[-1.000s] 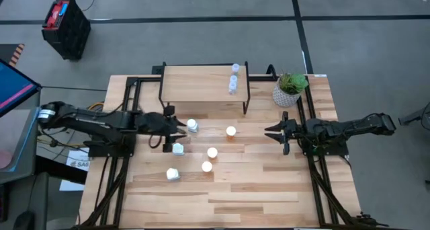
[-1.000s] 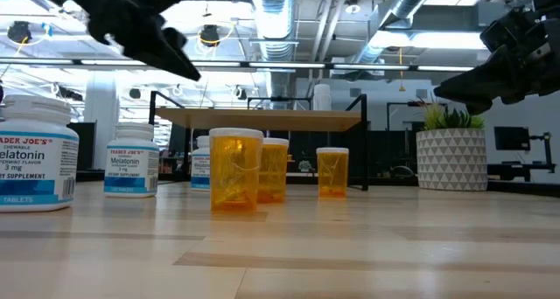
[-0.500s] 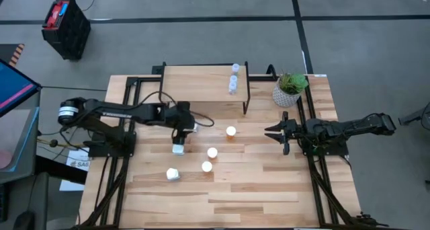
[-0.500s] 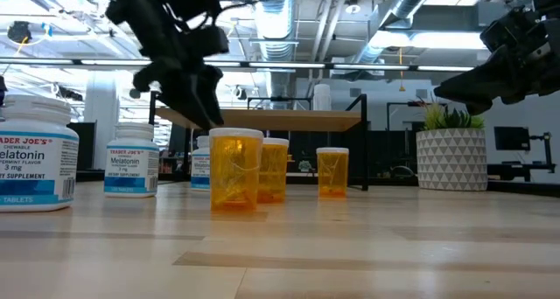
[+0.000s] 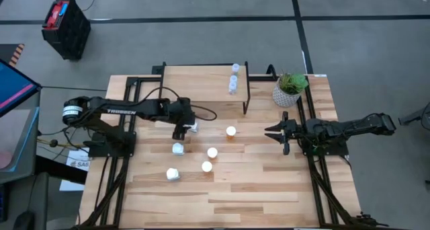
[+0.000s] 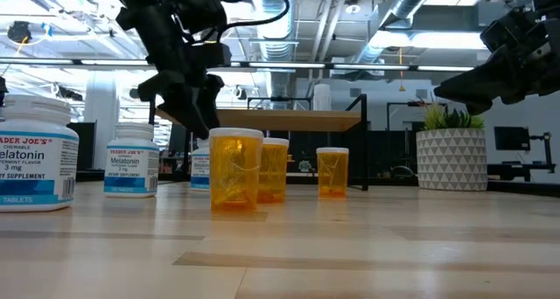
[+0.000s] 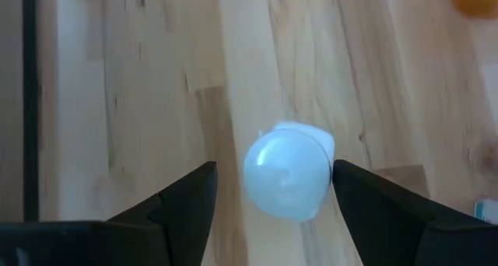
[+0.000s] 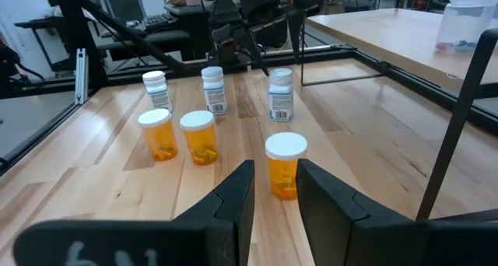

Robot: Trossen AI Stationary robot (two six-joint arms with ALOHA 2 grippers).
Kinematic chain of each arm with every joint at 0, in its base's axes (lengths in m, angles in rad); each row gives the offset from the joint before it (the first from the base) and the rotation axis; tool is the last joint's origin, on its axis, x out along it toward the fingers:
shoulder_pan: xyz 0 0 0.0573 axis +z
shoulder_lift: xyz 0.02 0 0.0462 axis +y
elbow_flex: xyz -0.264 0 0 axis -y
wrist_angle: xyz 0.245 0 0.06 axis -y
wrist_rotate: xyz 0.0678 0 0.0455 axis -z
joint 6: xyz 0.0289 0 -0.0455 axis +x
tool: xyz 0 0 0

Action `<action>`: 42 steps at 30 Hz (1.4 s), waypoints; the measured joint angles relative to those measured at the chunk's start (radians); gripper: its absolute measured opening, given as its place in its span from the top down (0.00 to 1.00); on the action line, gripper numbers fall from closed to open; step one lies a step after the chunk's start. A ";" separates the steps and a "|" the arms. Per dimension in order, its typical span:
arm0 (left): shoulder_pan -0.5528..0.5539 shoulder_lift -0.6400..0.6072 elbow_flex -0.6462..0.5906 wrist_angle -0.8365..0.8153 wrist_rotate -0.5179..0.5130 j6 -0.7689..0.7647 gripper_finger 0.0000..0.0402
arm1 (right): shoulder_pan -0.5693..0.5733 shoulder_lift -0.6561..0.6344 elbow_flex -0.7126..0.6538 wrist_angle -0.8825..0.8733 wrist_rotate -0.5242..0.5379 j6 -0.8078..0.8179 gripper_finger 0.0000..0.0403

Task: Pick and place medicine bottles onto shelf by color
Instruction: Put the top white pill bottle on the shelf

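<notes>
**A:** Medicine bottles first: which one is the left end effector (image 5: 186, 128) after?

**B:** The white bottle (image 5: 192, 126) nearest the shelf. In the left wrist view its cap (image 7: 286, 182) sits between the two fingers (image 7: 180, 208) with a gap on each side, so they stand wide open around it and grip nothing yet. My guess is they are spread to straddle the bottle before closing.

**A:** And just beyond it?

**B:** Two more white bottles (image 5: 177, 148) stand nearer on the tabletop (image 5: 269, 189), toward the left. Three orange bottles (image 5: 212, 152) run in a diagonal line to their right.

**A:** Has anything reached the shelf (image 5: 195, 82)?

**B:** Yes, the clear pale-blue bottles (image 5: 234, 80) are in a row at its right end. That probably leaves the middle and left for the other two colours.

**A:** The right end effector (image 5: 274, 134)?

**B:** It hangs over the right side of the tabletop, near the potted plant (image 5: 289, 87), fingers almost together and holding nothing. It looks to be waiting clear of the left arm's reach.
</notes>
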 joint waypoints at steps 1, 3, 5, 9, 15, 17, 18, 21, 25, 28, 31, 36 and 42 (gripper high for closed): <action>0.000 0.008 0.000 -0.001 -0.003 0.000 0.39 | 0.000 0.000 0.000 0.000 0.000 0.000 0.70; 0.000 0.026 -0.001 -0.002 -0.004 -0.001 0.39 | 0.000 0.000 0.000 0.000 0.000 0.000 0.70; 0.000 0.048 0.000 0.014 -0.003 -0.001 0.39 | 0.000 0.000 0.000 0.000 0.000 0.000 0.70; -0.001 0.090 0.001 0.032 -0.016 0.003 0.39 | 0.000 0.000 0.000 0.001 -0.001 0.000 0.70; -0.006 0.117 0.003 0.073 -0.023 0.003 0.39 | 0.000 0.000 0.000 0.001 -0.001 0.000 0.70; -0.010 0.118 0.003 0.077 -0.015 0.003 0.39 | 0.000 0.000 0.000 0.001 -0.001 0.000 0.70; -0.010 0.118 0.002 0.076 -0.013 0.003 0.39 | 0.000 0.000 0.000 0.001 -0.001 0.000 0.70; -0.012 0.118 0.002 0.061 -0.013 0.004 0.39 | 0.000 0.000 0.000 0.001 -0.001 0.000 0.70; -0.019 0.119 0.002 0.053 -0.021 0.001 0.39 | 0.000 0.000 0.000 0.002 -0.001 0.000 0.70; -0.025 0.119 0.001 0.049 -0.021 0.001 0.39 | 0.000 0.000 0.000 0.002 -0.001 0.000 0.70; -0.037 0.121 -0.001 0.033 0.000 -0.013 0.43 | 0.000 0.000 0.000 0.002 -0.001 0.000 0.70; -0.045 0.124 -0.003 0.034 0.057 -0.027 0.58 | 0.000 0.000 0.000 0.003 -0.001 0.000 0.70; -0.045 0.123 -0.003 0.034 0.044 -0.047 0.65 | 0.000 0.000 0.000 0.003 -0.001 0.000 0.70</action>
